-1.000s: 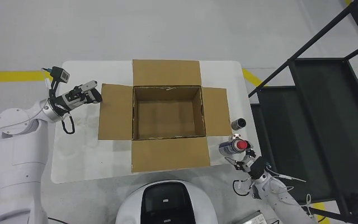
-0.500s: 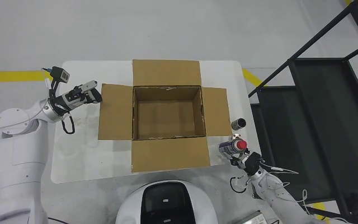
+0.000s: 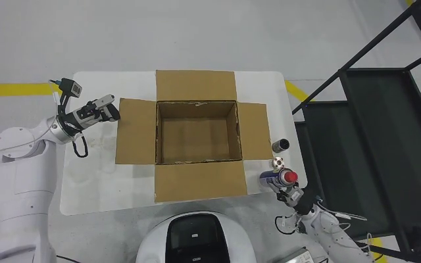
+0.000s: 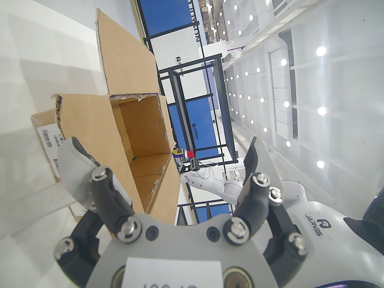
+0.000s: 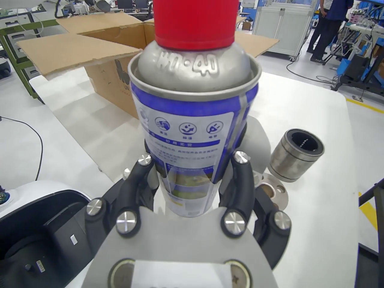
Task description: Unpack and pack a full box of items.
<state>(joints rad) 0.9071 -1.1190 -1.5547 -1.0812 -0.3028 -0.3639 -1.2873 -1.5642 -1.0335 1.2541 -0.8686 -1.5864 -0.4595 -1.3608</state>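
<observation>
— Where do we look from overhead?
— From above our arms, straight down on the table (image 3: 99, 177), with the box (image 3: 197, 138) at centre.
— And our left wrist?
— It sits just behind the left gripper (image 4: 162, 157), at the box's 9 o'clock, low, facing 3 o'clock.
— The right wrist?
— Behind the right gripper (image 5: 193, 166), at the box's 5 o'clock, facing about 11 o'clock, very close on the spray can (image 5: 192, 115).
— What do we share?
— All three see box and can; each wrist also sees the opposite gripper far off.
</observation>
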